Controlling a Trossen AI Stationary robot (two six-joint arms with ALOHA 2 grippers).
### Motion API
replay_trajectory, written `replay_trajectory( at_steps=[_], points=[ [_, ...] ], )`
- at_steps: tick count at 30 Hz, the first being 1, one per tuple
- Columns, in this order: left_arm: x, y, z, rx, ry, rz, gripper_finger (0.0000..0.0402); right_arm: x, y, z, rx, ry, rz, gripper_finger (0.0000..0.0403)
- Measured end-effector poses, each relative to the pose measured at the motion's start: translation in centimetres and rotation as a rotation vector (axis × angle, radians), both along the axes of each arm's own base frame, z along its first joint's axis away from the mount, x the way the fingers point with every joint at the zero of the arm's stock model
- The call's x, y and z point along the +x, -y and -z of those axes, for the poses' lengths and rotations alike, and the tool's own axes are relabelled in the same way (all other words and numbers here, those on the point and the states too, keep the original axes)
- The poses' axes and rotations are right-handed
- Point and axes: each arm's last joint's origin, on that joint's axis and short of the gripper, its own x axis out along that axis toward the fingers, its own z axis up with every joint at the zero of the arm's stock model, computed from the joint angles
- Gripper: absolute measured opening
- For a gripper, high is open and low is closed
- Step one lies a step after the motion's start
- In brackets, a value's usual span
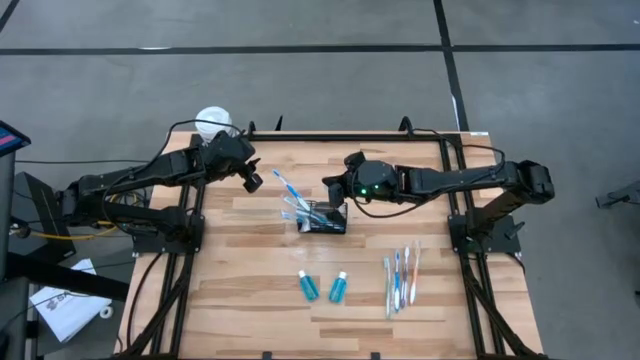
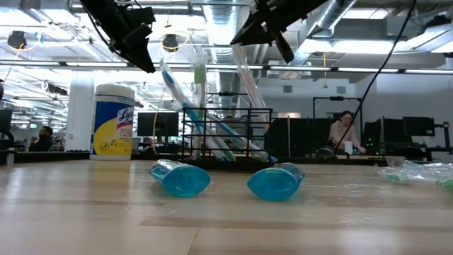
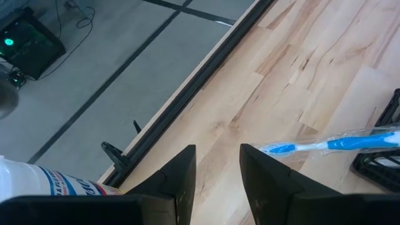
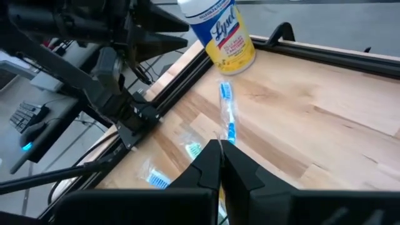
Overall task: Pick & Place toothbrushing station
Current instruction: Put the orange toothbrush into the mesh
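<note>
Pincer of the right arm [image 1: 333, 190], clenched on the top of a toothbrush, hovered over the wire-mesh basket [image 1: 325, 219] mid-surface, apparently to steady its wrapped toothbrushes [image 1: 290, 193], while the left pincer [image 1: 251, 181] waited nearby, parted and holding nothing.

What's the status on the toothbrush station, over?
Left gripper open, empty, raised beside the basket. Right gripper shut, above basket. Brushes stand in basket; more toothbrushes and two teal tubes lie loose. Nothing blocking.
</note>
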Motion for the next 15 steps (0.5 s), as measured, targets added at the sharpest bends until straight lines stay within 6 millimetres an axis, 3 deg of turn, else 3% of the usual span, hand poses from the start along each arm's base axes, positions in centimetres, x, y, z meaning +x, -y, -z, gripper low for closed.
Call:
replay_trajectory(
  at_steps=[8,15],
  points=[
    [0.0,0.0,0.0,0.001,-0.002,0.001,0.0117,-0.01,-0.17,0.0,-0.016,-0.004,0.007,0.0016],
    [0.0,0.0,0.01,0.0,-0.002,0.001,0.0117,-0.2,0.0,-0.72,0.043,0.057,0.01,0.0099]
  ],
)
